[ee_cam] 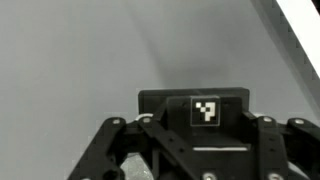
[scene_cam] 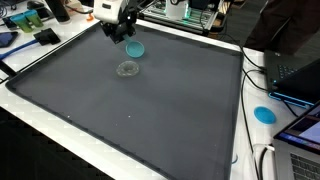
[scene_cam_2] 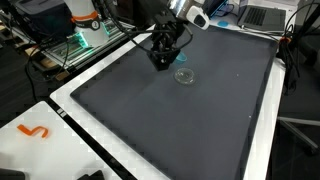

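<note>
Dark mat, blue disc just beside tool, perhaps touching

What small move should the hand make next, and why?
Probably a slight shift over the blue disc: in an exterior view the hand is just beside it, not centred on it, and the wrist view shows only mat, no disc.
</note>
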You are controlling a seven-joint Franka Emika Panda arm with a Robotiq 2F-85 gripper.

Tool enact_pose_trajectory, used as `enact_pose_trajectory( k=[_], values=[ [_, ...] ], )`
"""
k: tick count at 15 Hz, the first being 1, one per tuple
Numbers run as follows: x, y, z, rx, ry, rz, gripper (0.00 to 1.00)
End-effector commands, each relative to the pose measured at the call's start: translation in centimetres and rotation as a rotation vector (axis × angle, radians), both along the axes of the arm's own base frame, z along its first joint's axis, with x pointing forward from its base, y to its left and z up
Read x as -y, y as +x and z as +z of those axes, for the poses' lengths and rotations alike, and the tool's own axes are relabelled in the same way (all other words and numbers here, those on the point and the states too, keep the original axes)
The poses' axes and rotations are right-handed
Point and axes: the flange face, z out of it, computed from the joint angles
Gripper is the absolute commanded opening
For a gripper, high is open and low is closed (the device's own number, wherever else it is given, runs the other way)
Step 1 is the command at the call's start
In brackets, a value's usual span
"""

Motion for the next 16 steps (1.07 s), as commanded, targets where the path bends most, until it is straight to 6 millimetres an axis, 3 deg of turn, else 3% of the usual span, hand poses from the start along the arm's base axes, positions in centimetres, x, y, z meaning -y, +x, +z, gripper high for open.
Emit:
enact_pose_trajectory(
  k=[1,8,16],
  values=[
    [0.0,1.1,-1.4,0.015,-0.025,0.051,0.31],
    [0.2,3.0,-2.9,0.036,-0.038,0.082,0.31],
    [0.2,3.5,-5.4,-0.018,-0.075,0.067,0.31]
  ],
)
